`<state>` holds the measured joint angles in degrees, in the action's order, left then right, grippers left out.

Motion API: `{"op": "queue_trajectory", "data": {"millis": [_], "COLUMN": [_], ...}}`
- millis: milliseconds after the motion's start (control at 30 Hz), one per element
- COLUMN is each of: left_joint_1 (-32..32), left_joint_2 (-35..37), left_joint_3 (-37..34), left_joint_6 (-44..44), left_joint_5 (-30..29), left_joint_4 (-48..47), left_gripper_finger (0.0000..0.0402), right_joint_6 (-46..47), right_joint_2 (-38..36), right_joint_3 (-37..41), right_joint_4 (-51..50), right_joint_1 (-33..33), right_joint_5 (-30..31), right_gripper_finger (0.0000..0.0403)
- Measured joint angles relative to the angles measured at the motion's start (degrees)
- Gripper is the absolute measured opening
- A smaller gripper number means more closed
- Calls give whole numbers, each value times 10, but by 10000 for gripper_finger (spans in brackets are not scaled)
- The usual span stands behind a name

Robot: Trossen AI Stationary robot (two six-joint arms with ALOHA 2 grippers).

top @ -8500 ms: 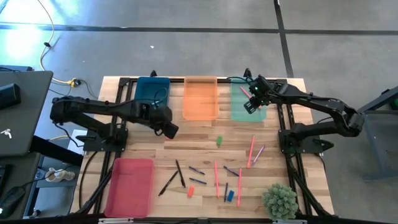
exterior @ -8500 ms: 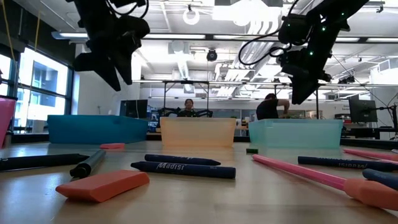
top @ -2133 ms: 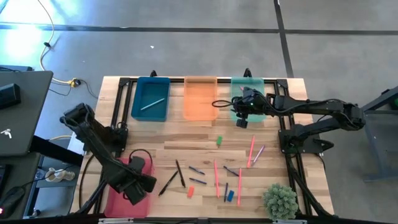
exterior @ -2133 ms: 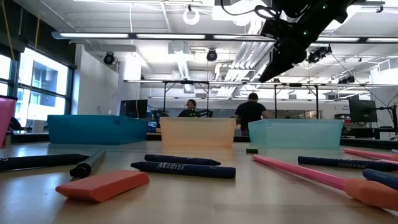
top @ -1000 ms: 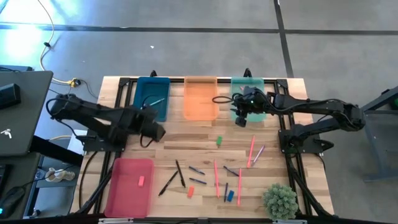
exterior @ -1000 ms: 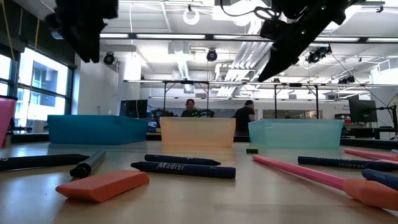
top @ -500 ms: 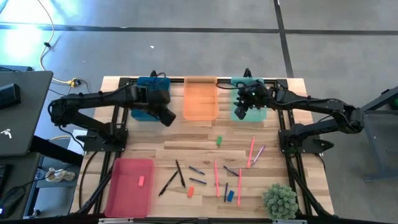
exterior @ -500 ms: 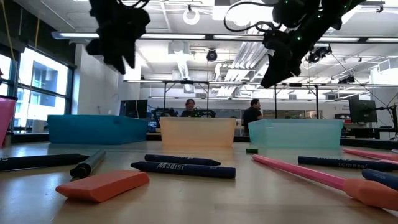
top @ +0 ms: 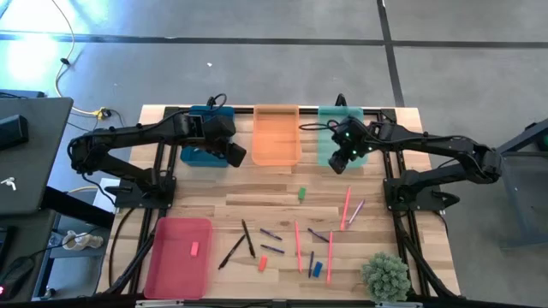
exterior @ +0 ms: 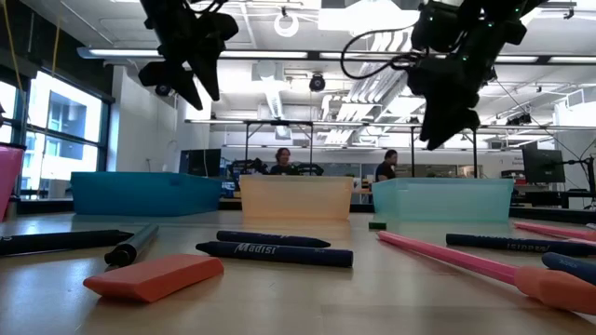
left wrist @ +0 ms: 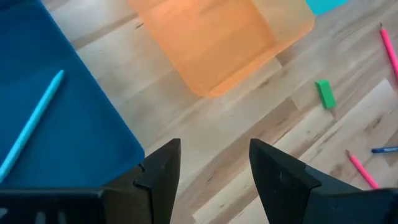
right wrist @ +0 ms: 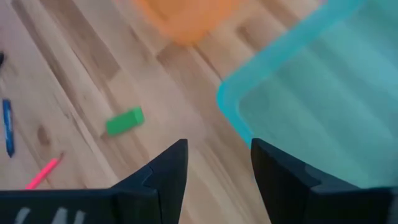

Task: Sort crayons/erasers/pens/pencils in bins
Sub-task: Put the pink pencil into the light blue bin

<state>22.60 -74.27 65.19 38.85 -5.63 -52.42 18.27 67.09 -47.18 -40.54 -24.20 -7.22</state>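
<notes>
High view: the left gripper (top: pixel 233 154) hangs at the near right corner of the blue bin (top: pixel 195 154) in the upper left of the frame, and the right gripper (top: pixel 341 161) sits at the near left corner of the mint bin (top: pixel 329 152) in the upper right. The step in hand looks like the gap between a drop and the next pick; neither gripper carries anything. The left wrist view shows its two fingers (left wrist: pixel 163 171) spread wide with bare wood between them; the right wrist view shows the same, fingers (right wrist: pixel 166 170) apart and empty above the table. The blue bin holds one pale blue stick (left wrist: pixel 31 122), the orange bin (top: pixel 276 137) looks empty, and the red bin (top: pixel 175 267) at the lower left holds a small pink eraser (top: pixel 193 249). A green eraser (top: pixel 301 193) lies at mid-frame, one of the nearest loose pieces to both grippers. Pens, pink sticks, an orange eraser (top: pixel 263 263) and a blue eraser (top: pixel 316 269) lie scattered lower centre. The next move likely calls for lowering onto one piece squarely, probably the green eraser
</notes>
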Motion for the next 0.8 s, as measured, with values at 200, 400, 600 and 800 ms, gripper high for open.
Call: {"op": "queue_trajectory", "data": {"millis": [200,400,600,800], "left_joint_1": [3,2,24,74], "left_joint_2": [0,0,0,0], "left_joint_3": [0,0,0,0], "left_joint_6": [-1,-17,-52,-208], "left_joint_5": [16,7,-5,14], "left_joint_4": [-9,-16,-14,7], "left_gripper_finger": [178,178,178,178], "right_joint_6": [66,149,280,485], "right_joint_2": [0,0,0,0], "right_joint_3": [0,0,0,1], "right_joint_4": [-20,-17,-17,-21], "right_joint_1": [25,68,115,181], "right_joint_5": [-2,-15,-14,-2], "right_gripper_finger": [157,150,149,149]}}
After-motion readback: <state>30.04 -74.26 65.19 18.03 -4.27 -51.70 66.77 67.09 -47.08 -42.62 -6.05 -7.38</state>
